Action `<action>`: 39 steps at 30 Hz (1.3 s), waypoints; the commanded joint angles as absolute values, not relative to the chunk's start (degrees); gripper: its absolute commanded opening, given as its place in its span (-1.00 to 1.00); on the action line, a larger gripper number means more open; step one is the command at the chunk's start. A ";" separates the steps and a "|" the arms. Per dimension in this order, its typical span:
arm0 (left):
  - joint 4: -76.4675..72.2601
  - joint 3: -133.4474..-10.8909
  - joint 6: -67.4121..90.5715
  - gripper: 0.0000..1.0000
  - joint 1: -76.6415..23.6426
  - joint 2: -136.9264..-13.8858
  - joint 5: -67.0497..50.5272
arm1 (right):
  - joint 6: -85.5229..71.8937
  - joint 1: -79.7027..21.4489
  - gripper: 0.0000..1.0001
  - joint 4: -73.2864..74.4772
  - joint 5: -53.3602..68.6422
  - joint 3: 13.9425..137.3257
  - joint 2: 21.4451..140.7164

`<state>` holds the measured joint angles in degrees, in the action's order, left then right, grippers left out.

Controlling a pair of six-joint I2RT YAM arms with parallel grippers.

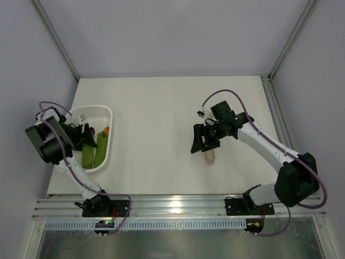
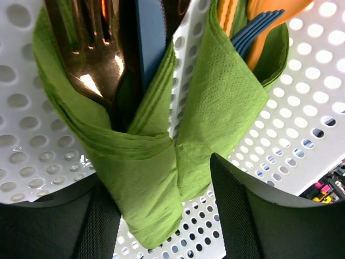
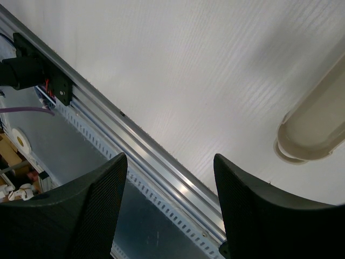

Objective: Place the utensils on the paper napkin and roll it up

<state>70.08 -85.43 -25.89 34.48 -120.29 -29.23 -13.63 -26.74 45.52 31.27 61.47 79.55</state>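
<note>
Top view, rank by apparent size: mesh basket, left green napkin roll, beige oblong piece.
1. mesh basket
2. left green napkin roll
3. beige oblong piece, partly hidden by the right claw, so unsure

Copper fork (image 2: 99,59) tucked in a rolled green napkin (image 2: 140,178), lying in the white basket (image 2: 302,118) beside another roll (image 2: 221,118)

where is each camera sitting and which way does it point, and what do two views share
Top external: fixed above and behind, looking down on the table; left arm and right arm show whole, bases at bottom.
Left wrist: on the left arm, looking down into the white mesh basket at green napkin rolls; its own fingers show.
Right wrist: on the right arm, looking across the table toward the rail; its own fingers show.
Shared: top and right wrist both see the beige piece.
</note>
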 commanded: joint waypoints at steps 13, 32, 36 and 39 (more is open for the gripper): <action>53.18 -83.49 -25.49 0.33 34.63 -115.32 -11.79 | -13.80 -26.10 0.37 44.65 32.61 61.61 77.52; 53.79 -82.53 -22.86 0.31 33.66 -104.25 -21.63 | -14.15 -26.01 0.37 43.68 32.70 60.21 73.39; 45.39 -80.16 -16.89 0.31 31.30 -98.29 -11.80 | -14.50 -26.01 0.37 43.51 31.21 59.33 71.90; 39.13 -79.10 -10.74 0.33 24.72 -93.62 0.32 | -14.50 -25.93 0.37 43.51 29.80 59.41 70.75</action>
